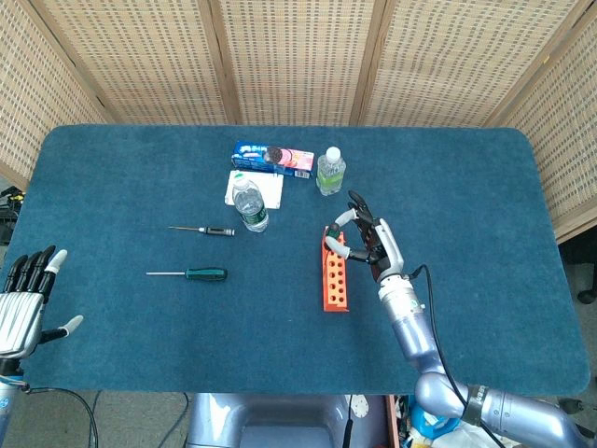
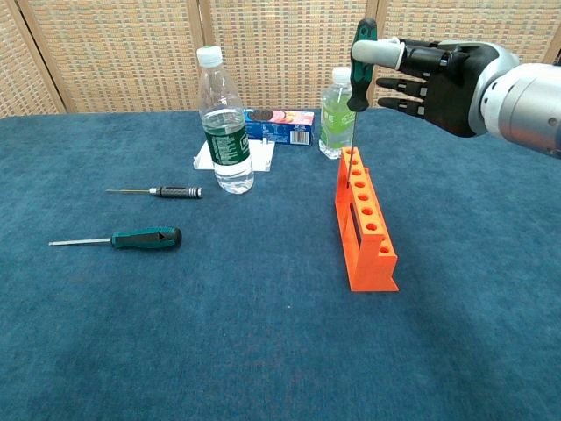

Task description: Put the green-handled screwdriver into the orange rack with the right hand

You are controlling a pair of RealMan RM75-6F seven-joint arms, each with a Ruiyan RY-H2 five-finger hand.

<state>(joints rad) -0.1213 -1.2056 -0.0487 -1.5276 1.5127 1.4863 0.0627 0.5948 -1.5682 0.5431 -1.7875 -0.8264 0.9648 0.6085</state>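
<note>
Right hand (image 2: 443, 72) pinches the green-handled screwdriver (image 2: 359, 66) upright over the orange rack (image 2: 364, 228).
We keep its shaft plumb, tip seemingly entering the rack's far hole, and lower slowly.

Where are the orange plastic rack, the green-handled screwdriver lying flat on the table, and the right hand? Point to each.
orange plastic rack (image 2: 364, 230): chest view, its top face with holes.
green-handled screwdriver lying flat (image 2: 145, 237): chest view, its handle.
right hand (image 2: 438, 70): chest view, its black palm.
</note>
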